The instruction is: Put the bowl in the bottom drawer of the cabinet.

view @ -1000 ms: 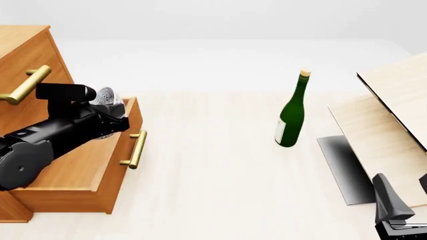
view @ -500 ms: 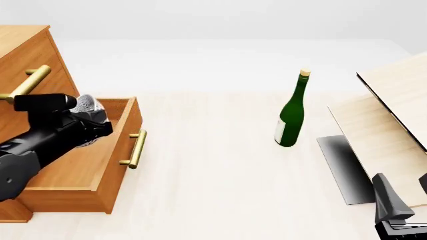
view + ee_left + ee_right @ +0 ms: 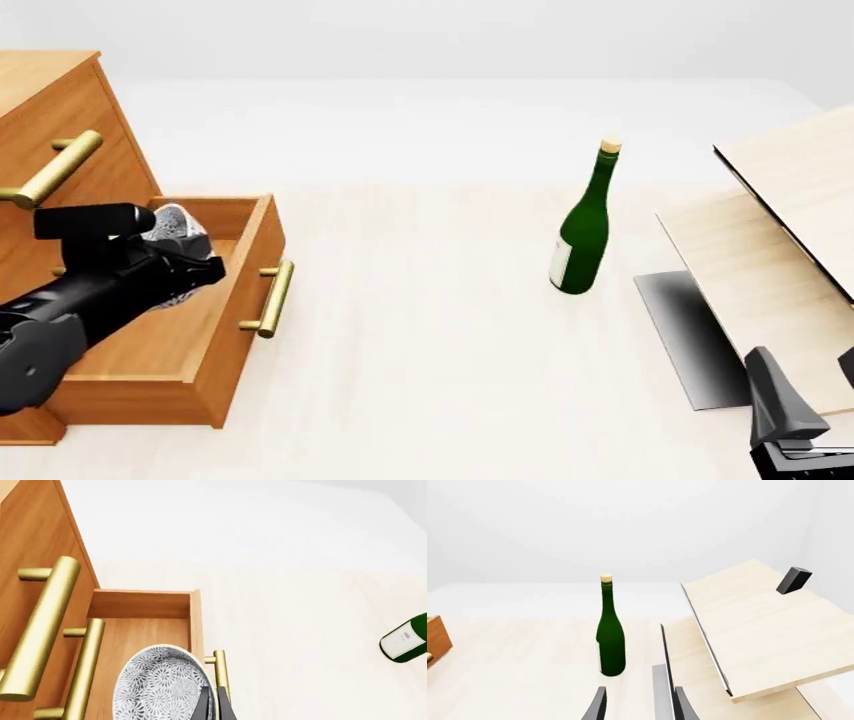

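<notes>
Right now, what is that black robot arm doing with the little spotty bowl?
The left gripper is holding the bowl by its rim over the open bottom drawer of the wooden cabinet. The bowl is tilted on its side and not yet set down inside. The right gripper waits open and empty near the pale wooden boards. A green bottle stands upright on the table, untouched.
</notes>
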